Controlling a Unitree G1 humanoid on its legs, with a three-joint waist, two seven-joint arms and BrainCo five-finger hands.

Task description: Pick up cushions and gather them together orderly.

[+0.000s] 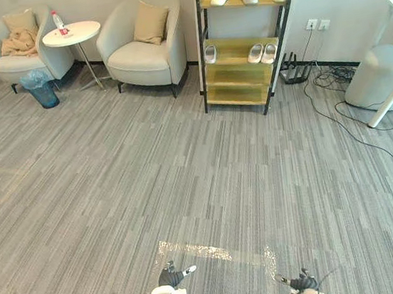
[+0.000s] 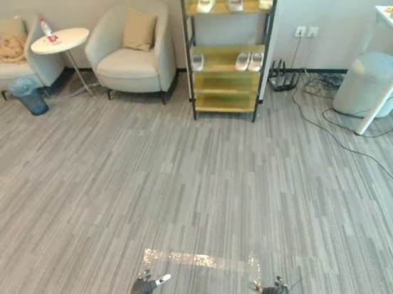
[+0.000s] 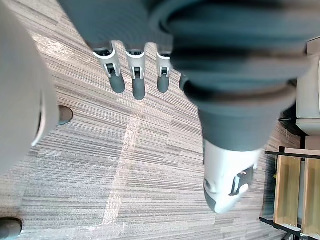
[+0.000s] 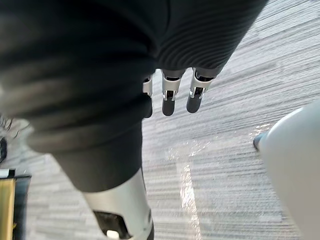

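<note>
Fingers point(image 3: 135, 75) of the left hand point(image 3: 165, 30) are seen straight and relaxed, with nothing held; those of the right hand point(image 4: 170, 95) hang likewise over bare carpet point(image 1: 187, 184); one cushion point(image 1: 150, 22) stands on the nearer armchair point(image 1: 142, 46), another, seemingly a cushion point(image 1: 19, 20), on the farther armchair point(image 1: 18, 50) above a crumpled blanket point(image 1: 20, 43); the two are kept apart, so gathering is judged outstanding

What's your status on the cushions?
Left hand and right hand open, empty. One cushion on right armchair, another on left armchair.
</note>
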